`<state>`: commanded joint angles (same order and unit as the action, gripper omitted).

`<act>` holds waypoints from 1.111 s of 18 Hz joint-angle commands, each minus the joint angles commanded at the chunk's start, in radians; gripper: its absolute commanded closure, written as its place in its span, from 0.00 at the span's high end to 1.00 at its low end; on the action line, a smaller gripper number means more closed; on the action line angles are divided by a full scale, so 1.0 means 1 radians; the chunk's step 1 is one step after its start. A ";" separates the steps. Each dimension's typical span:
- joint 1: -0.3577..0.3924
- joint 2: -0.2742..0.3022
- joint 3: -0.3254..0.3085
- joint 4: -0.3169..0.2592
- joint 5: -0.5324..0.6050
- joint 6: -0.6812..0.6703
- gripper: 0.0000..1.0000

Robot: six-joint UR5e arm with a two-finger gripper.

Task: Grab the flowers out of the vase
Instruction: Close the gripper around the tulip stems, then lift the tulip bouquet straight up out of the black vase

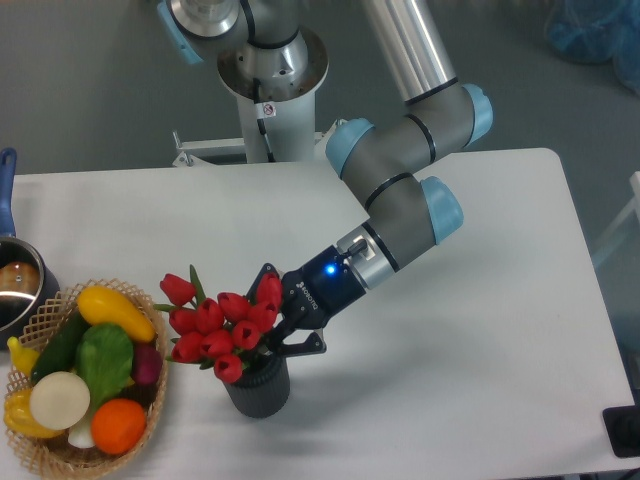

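Observation:
A bunch of red tulip flowers (pixel 216 322) with green stems stands in the dark grey ribbed vase (pixel 258 387) near the table's front, leaning left toward the basket. My gripper (pixel 270 335) reaches in from the right, just above the vase's mouth, with its black fingers closed around the stems under the buds. The stems themselves are mostly hidden behind the buds and the fingers.
A wicker basket (pixel 148 424) of colourful vegetables sits at the front left, close to the flowers. A steel pot (pixel 18 286) with a blue handle is at the left edge. The white table (pixel 470 340) stretches to the right.

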<state>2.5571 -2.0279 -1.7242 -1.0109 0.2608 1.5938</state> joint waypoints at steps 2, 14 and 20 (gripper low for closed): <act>0.002 0.006 -0.002 0.000 -0.003 -0.002 0.33; 0.009 0.054 0.000 0.000 -0.043 -0.084 0.33; 0.008 0.086 0.000 -0.002 -0.086 -0.087 0.33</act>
<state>2.5648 -1.9421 -1.7242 -1.0124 0.1749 1.5064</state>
